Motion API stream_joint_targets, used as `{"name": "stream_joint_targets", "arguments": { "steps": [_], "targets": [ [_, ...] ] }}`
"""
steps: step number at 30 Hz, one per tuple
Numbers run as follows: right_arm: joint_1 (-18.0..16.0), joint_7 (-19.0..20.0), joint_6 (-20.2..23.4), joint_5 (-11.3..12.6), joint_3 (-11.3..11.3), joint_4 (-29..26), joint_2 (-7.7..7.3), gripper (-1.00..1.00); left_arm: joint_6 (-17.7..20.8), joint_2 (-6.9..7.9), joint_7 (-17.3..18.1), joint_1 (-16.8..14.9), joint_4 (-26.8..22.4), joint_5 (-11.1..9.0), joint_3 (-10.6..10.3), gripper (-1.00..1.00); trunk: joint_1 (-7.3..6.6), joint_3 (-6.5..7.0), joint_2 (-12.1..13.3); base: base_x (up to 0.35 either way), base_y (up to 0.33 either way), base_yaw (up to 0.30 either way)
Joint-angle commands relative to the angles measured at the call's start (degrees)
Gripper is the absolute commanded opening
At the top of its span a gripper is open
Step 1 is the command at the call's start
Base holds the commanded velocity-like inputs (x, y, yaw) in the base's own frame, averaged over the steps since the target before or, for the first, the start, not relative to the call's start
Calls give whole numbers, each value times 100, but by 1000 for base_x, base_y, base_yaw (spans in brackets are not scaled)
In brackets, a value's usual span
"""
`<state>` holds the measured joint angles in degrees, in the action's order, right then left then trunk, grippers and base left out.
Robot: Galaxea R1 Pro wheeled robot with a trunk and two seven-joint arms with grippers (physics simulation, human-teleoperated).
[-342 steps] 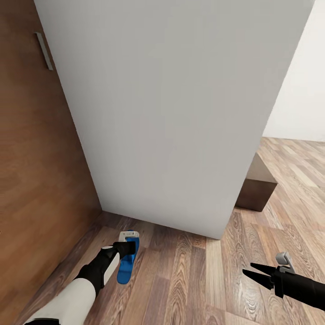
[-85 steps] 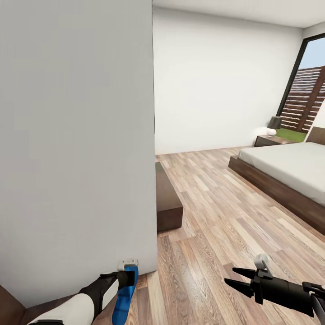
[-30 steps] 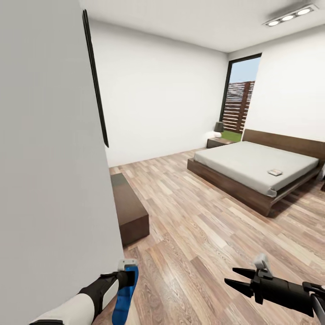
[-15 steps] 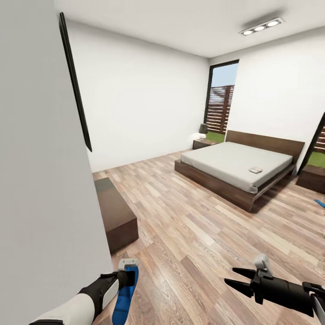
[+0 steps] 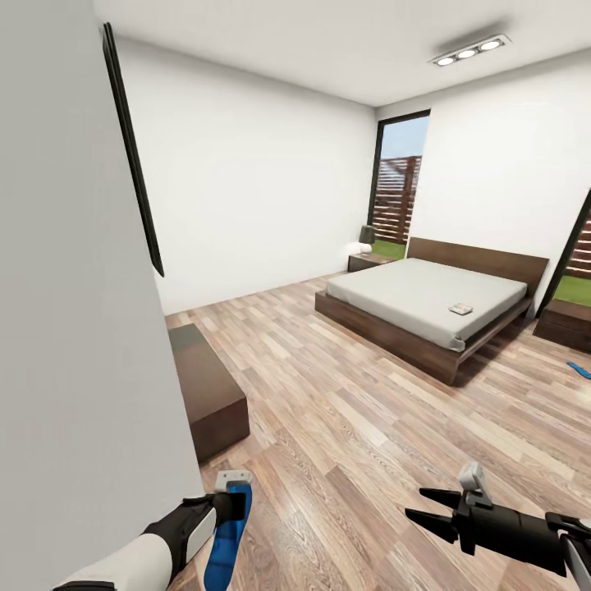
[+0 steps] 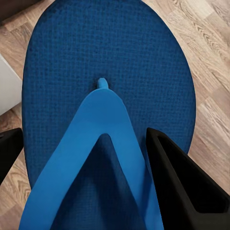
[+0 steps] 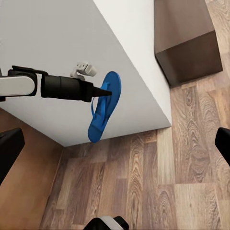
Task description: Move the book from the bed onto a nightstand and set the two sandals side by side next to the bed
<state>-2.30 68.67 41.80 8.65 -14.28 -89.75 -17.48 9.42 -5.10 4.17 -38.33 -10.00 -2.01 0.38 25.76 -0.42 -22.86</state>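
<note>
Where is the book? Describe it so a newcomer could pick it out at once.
Find the large bed with the grey mattress and dark wood frame against the far wall by the tall window. The book lies flat on the mattress, near the bed's foot corner on the side away from that window. It is the one small, pale rectangular item on the otherwise bare mattress; its cover is too small to read here.

Bright, even, sharp simulator renders
</note>
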Motion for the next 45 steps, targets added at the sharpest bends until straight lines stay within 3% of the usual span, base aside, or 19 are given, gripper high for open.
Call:
{"name": "stream_joint_targets", "arguments": {
  "steps": [1, 15, 19, 25, 31, 34, 40, 41, 44, 45],
  "targets": [
    [-1, 6, 40, 24, -1, 1, -1, 100, 33, 0, 20, 1, -11, -10, 5, -100, 2, -4, -6, 0, 0, 0],
    [0, 5, 41, 31, 1, 60, -1, 100, 33, 0, 20, 1, -11, -10, 5, -100, 2, 32, -6, 0, 0, -182],
    [-1, -6, 40, 28, -9, 326, -1, 100, 37, 0, 19, 1, -11, -10, 5, -100, 2, 45, -6, 0, 0, -236],
    [-3, -520, -9, 25, 5, 1009, -3, 100, 24, 16, 21, 22, -5, -10, 0, -100, 2, 50, -6, 0, 0, -62],
    [1, -902, -645, 31, 105, 1813, 29, 100, -184, 24, 17, 204, 57, -8, -3, -100, 2, 50, -6, 0, 0, -12],
    [1, -1250, -939, 35, 279, 2346, 60, 100, -279, 25, 15, 275, 130, -8, -4, -100, 2, 51, -6, 0, 0, -3],
    [2, -2098, -2120, -10, 672, 4159, 135, 100, -381, 26, 7, 370, 207, -9, -3, -100, 2, 51, -6, 0, 0, 0],
    [2, -2463, -2463, -24, 750, 4594, 193, 100, -424, 26, 7, 416, 214, -9, -3, -100, 2, 51, -6, 0, 0, 0],
    [2, -3093, -2787, -62, 827, 5038, 282, 100, -473, 26, 2, 465, 224, -8, -3, -100, 2, 51, -6, 0, 0, 0],
    [2, -3509, -2914, -122, 854, 5336, 321, 100, -492, 26, 0, 507, 228, -7, -3, -100, 2, 51, -6, 0, 0, 0]
  ]
}}
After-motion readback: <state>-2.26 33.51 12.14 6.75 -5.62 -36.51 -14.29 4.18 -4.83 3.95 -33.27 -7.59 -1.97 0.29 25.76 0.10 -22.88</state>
